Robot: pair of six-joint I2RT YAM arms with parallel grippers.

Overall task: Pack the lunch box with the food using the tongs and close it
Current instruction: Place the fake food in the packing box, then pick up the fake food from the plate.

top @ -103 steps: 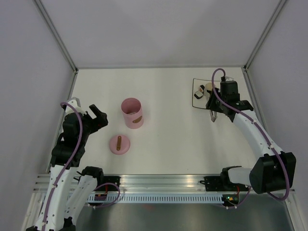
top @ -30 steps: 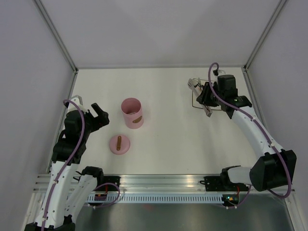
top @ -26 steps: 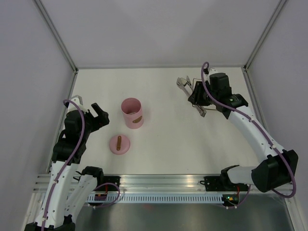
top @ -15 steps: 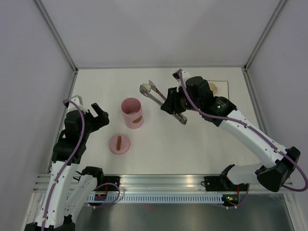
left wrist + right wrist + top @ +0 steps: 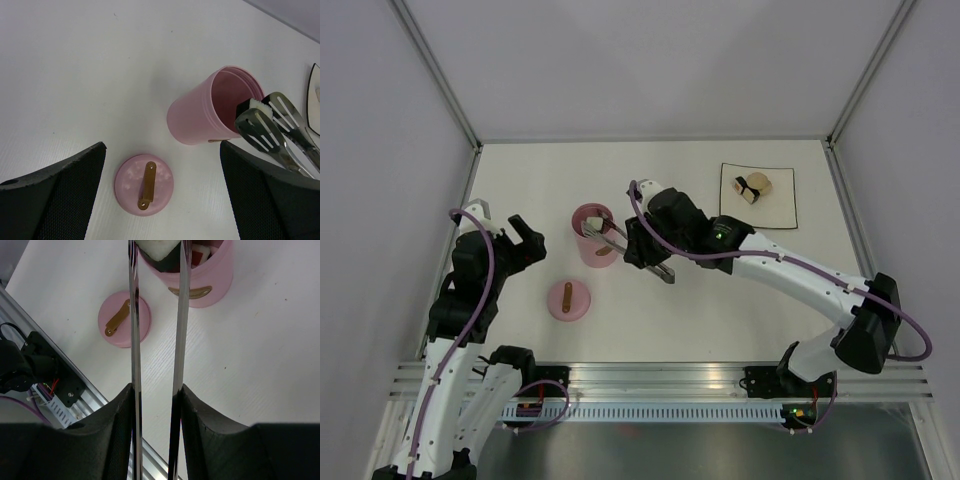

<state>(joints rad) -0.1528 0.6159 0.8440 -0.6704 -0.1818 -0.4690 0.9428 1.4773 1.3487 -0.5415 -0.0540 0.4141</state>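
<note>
My right gripper (image 5: 642, 246) is clenched around the tongs (image 5: 133, 340), and both metal arms run straight out ahead of its fingers. At their far tips a piece of food (image 5: 159, 250), white with a dark edge, is pinched right over the open mouth of the lunch box (image 5: 200, 117). I can't tell from these views whether it touches the rim. The pot stands upright directly ahead of the gripper, its brown oval mark facing the wrist camera. The lid (image 5: 567, 299) lies flat on the table (image 5: 700, 320), handle up, just left of the tong arms (apart from the pot). My left gripper (image 5: 503, 226) is spread wide and holds nothing. The lid is just ahead of it and the pot is ahead to its right. The plate (image 5: 780, 205) sits well behind the right gripper and carries the rest of the food (image 5: 753, 187).
</note>
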